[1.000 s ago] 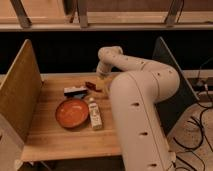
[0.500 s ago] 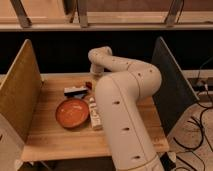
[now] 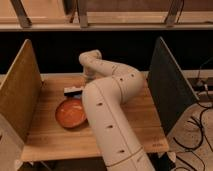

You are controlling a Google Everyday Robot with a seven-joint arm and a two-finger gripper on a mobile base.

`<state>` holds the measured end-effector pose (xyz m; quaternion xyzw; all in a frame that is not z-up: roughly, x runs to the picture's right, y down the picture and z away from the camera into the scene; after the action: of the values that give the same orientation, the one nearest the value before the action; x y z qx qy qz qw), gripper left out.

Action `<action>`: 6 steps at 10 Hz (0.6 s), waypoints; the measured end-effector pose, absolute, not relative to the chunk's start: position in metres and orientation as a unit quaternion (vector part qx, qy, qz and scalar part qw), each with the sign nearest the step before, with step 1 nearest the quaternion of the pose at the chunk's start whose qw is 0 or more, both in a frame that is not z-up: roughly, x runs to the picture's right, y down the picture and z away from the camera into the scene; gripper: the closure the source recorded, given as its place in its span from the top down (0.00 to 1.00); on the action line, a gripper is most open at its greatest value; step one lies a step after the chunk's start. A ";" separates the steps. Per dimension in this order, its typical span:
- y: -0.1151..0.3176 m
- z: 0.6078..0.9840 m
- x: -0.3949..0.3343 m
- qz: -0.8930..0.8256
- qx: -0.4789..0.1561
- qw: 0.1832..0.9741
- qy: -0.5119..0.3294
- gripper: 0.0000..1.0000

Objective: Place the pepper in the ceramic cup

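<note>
My white arm [image 3: 107, 115] rises from the bottom of the camera view, bends at the back of the wooden table [image 3: 140, 115] and turns down again. My gripper [image 3: 89, 77] is at the arm's end, low over the back middle of the table, just behind a small black and white object [image 3: 74, 91]. The pepper is not in view. The ceramic cup is not in view either. The arm may hide both.
A round orange-red plate [image 3: 69, 113] lies on the table's left half, partly behind my arm. Tan upright panels [image 3: 20, 87] wall the left side and a dark panel [image 3: 167, 82] the right. Cables [image 3: 200, 115] lie on the floor at right.
The arm has swung left and lower toward the table. It now covers the white bottle and the spot where the red thing lay near the gripper.
</note>
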<state>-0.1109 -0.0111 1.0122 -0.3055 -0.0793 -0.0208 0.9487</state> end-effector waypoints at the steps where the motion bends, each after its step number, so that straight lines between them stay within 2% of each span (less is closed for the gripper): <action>1: -0.007 1.018 -0.109 -0.014 -0.314 0.947 -0.071 0.80; 6: -0.017 1.033 -0.081 0.018 -0.315 0.948 -0.030 0.80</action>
<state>-0.0813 -0.0171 1.0330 -0.3153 -0.0299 0.0177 0.9483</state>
